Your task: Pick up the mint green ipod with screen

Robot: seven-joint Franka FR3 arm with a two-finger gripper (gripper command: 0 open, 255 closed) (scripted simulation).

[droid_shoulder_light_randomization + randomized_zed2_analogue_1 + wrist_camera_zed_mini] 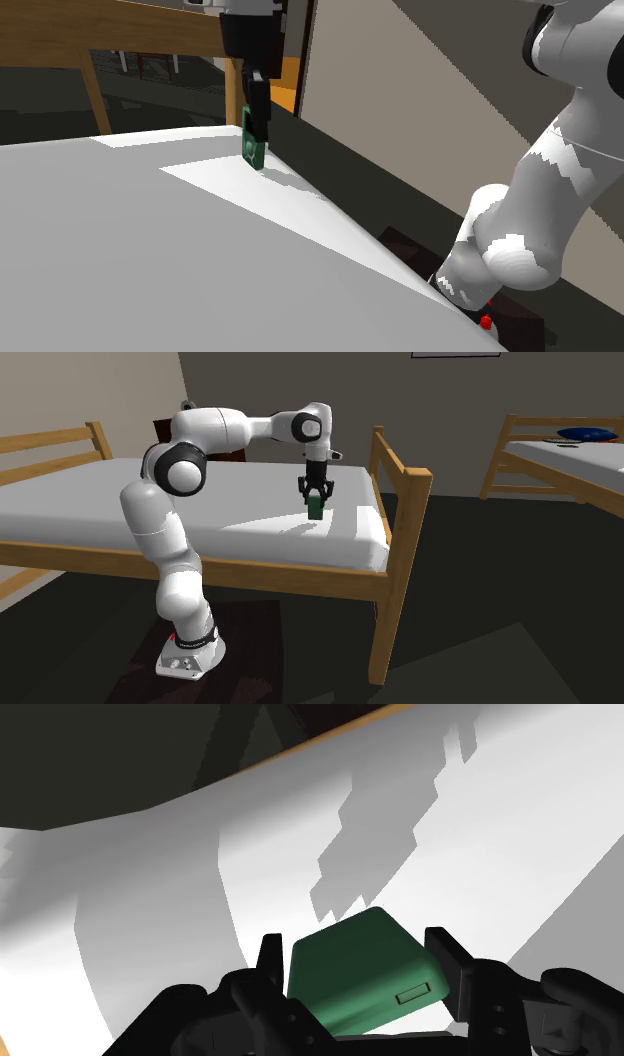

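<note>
- Shoulder view: the black gripper (255,128) hangs straight down over the far part of the white mattress (150,260), and its two fingers are clamped on the green ipod (252,148).
- The ipod stands upright in that grip. Its upper part sits between the fingers and its lower part sticks out beneath them.
- Its lower edge is right down by the mattress, and I cannot tell whether it touches or hangs just clear. A dark shadow lies on the white surface just beside it.
- In the wrist view, the fingers (447,966) press against the ipod's two opposite sides. A small rectangular outline shows on the face turned toward the camera.
- In the second exterior view, the ipod is near the right-hand end of the bed, not far from the tall wooden bedpost (414,542).
- The white arm (165,522) rises on the near side of the bed and reaches across the mattress to it.
- A second wooden bed (520,447) stands well apart at that view's far right, with something blue (585,432) lying on top.
</note>
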